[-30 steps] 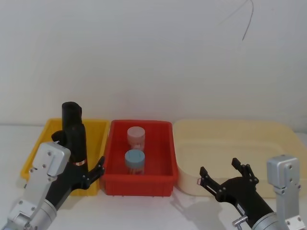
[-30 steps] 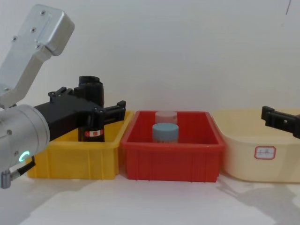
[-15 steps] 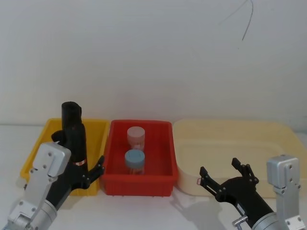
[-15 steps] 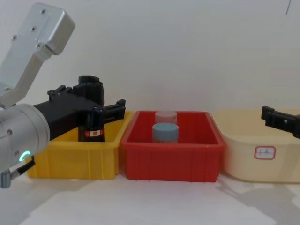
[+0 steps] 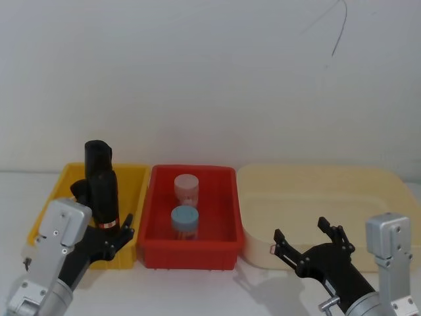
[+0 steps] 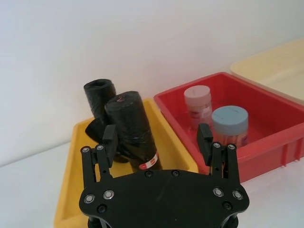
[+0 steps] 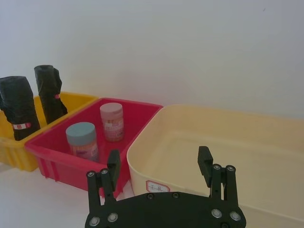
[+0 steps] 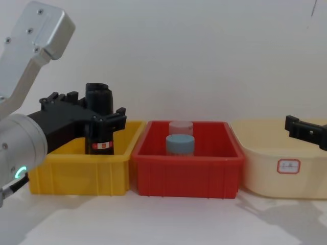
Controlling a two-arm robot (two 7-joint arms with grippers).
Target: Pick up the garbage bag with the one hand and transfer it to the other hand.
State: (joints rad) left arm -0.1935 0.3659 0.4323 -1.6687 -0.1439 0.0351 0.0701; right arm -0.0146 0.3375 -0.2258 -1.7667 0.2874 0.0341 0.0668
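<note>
**Left end effector spread in front of the garbage bag in the yellow bin**

Nearest, at the lower left of the head view, the left end effector (image 6: 157,135) reaches in over the yellow bin (image 5: 56,184). Its fingers are spread wide and grip nothing. At the lower right, the right end effector (image 5: 300,230) hangs just before the cream tub (image 5: 316,191), likewise spread and empty.

The garbage bag (image 5: 105,197) stands upright in the yellow bin, beyond the left fingertips. In the left wrist view it shows behind one finger and apart from the other. Its red-and-white band sits low on the roll. A rumpled black roll (image 6: 99,95) stands just behind it.

The red bin (image 5: 197,255) in the middle holds a blue-lidded jar (image 5: 185,220) and, behind it, a pink-lidded jar (image 5: 186,187). All three containers sit on the white counter (image 5: 197,289).
</note>
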